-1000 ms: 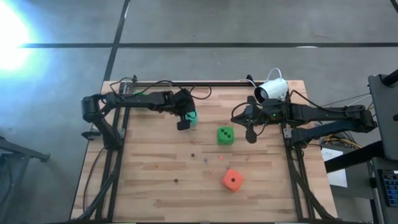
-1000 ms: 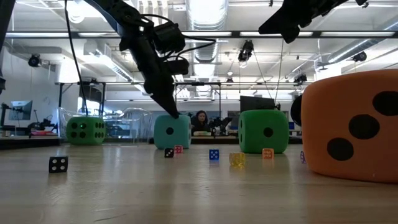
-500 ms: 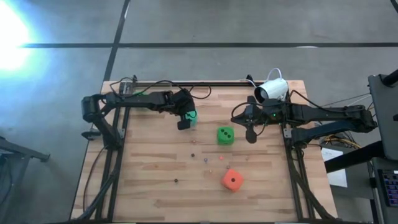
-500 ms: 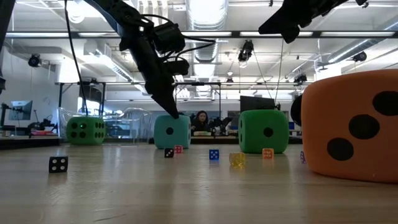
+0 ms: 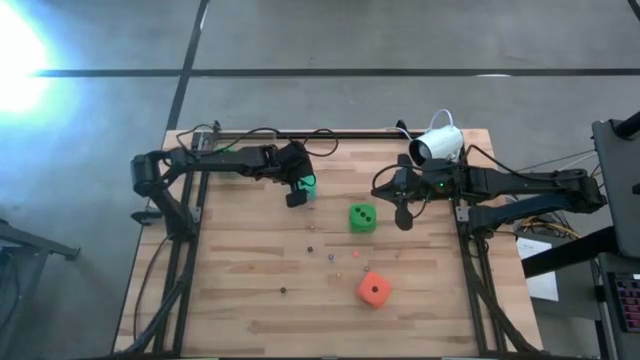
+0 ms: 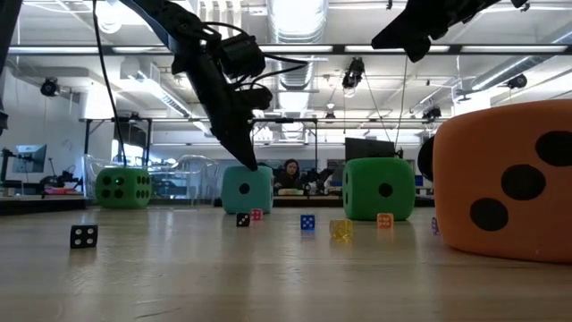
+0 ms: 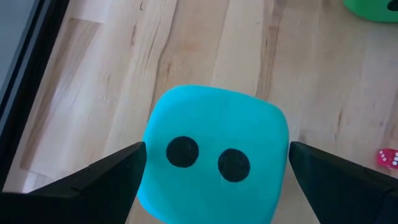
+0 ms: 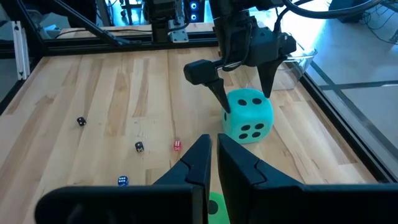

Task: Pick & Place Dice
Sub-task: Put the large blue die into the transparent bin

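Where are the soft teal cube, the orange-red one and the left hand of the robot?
Soft teal cube (image 7: pixel 214 152): left wrist view, on its two-pip face.
Soft orange-red cube (image 5: pixel 373 290): high view, on its top face.
Left hand (image 8: pixel 244 87): right wrist view, between its open fingertips, above the cube.

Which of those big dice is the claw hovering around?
The teal die, sitting between the open left claw's two fingers. The green die and orange-red die sit apart, untouched.

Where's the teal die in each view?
High view: teal die mostly hidden under the left gripper.
Low view: centre-left, back of table.
Left wrist view: centre, between open fingers.
Right wrist view: right of centre.
Shared landmark: the left gripper straddling it.
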